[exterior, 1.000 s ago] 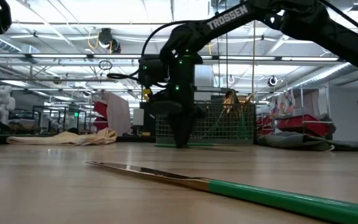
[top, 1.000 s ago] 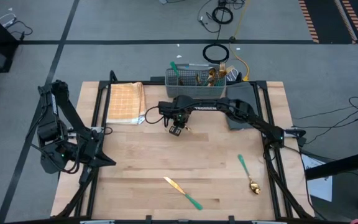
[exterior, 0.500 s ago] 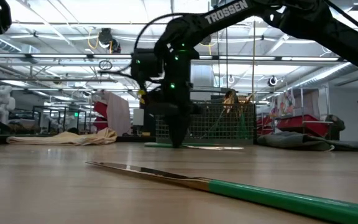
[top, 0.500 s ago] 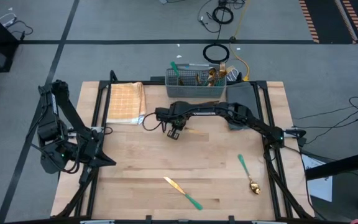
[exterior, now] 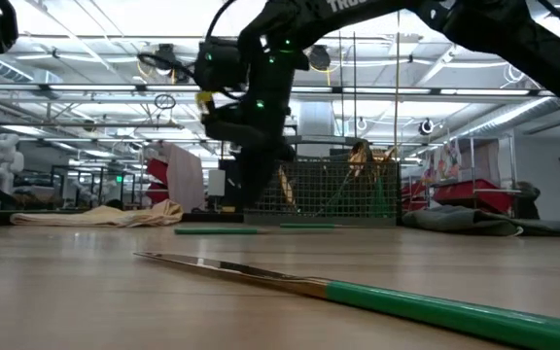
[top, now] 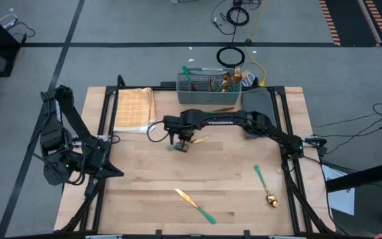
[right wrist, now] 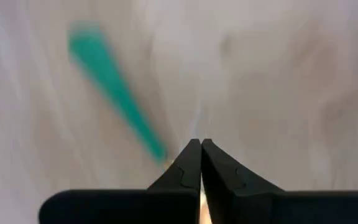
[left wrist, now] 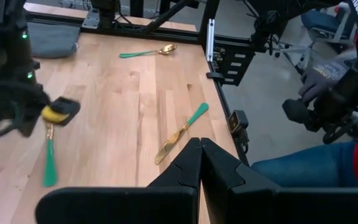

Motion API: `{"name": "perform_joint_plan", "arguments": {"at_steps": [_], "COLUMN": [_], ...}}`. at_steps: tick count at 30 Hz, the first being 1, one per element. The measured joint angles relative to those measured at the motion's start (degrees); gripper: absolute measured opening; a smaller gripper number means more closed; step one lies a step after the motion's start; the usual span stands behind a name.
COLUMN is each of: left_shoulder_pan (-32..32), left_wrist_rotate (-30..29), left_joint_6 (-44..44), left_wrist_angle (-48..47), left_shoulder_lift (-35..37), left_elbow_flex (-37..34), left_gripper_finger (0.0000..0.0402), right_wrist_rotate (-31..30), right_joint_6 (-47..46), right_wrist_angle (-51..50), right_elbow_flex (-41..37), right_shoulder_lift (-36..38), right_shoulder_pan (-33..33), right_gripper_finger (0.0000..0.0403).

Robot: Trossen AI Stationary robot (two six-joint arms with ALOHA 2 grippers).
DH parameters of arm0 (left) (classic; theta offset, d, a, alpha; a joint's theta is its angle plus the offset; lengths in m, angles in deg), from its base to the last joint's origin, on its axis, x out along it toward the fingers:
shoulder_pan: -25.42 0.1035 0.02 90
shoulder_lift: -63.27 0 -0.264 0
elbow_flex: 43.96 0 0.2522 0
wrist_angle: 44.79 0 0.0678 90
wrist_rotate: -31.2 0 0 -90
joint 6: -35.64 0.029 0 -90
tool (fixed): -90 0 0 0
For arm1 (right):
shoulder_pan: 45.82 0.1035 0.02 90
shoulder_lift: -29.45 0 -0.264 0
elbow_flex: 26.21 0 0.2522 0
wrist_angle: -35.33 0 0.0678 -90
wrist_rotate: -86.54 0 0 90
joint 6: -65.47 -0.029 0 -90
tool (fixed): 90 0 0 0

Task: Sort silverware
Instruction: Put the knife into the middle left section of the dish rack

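Fingers (right wrist: 197,149) shut above silverware piece (right wrist: 114,87)

Knife (top: 195,205), gold blade and teal handle, lies flat and diagonal near the front edge of the table. Spoon (top: 264,186) flat toward the right side, gold bowl nearest the front. More pieces (top: 223,81) stand upright at the back; another (left wrist: 49,152) lies flat mid-table.

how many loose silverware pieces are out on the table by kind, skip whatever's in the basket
knife: 1
spoon: 1
other pieces, kind unclear: 2
total: 4
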Motion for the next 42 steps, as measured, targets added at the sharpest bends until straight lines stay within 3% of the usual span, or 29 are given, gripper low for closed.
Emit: {"name": "perform_joint_plan", "arguments": {"at_steps": [4, 8, 13, 17, 23, 36, 39, 42], "left_shoulder_pan": [0.0, 0.0, 0.0, 0.0, 0.0, 0.0, 0.0, 0.0], "left_wrist_rotate": [0.0, 0.0, -0.7, -0.8, -0.9, -1.5, -2.1, -2.2], "left_joint_6": [0.0, 0.0, 0.0, 0.0, 0.0, 0.1, 0.1, 0.1], "left_wrist_angle": [0.0, -0.2, -0.2, -0.2, -0.2, -1.9, -2.7, -3.5], "left_shoulder_lift": [0.0, 0.0, 0.0, 0.0, 0.0, 0.0, 0.0, 0.0], "left_elbow_flex": [0.0, 0.0, 0.0, 0.0, 0.0, 0.0, 0.0, 0.0], "left_gripper_finger": [0.001, 0.001, 0.001, 0.001, 0.001, 0.001, 0.001, 0.001], "right_wrist_rotate": [3.7, 4.2, 0.0, 0.1, 4.1, 4.0, 3.2, 3.2], "right_joint_6": [11.5, 20.6, 25.1, 26.2, 27.6, 29.2, 29.8, 30.3], "right_wrist_angle": [-6.5, -5.1, 1.5, 3.7, 2.4, 1.6, -0.6, -2.5], "right_elbow_flex": [-0.1, -0.1, 0.0, 0.0, 0.0, 0.5, 0.6, 0.7], "right_shoulder_lift": [0.0, 0.0, 0.0, -0.4, -1.5, -6.3, -7.5, -8.0], "right_shoulder_pan": [0.8, 2.1, 2.3, 1.8, 1.4, 1.1, 1.2, 1.3], "right_gripper_finger": [0.0036, 0.0103, 0.0184, 0.0212, 0.0206, 0.0199, 0.0173, 0.0112]}}
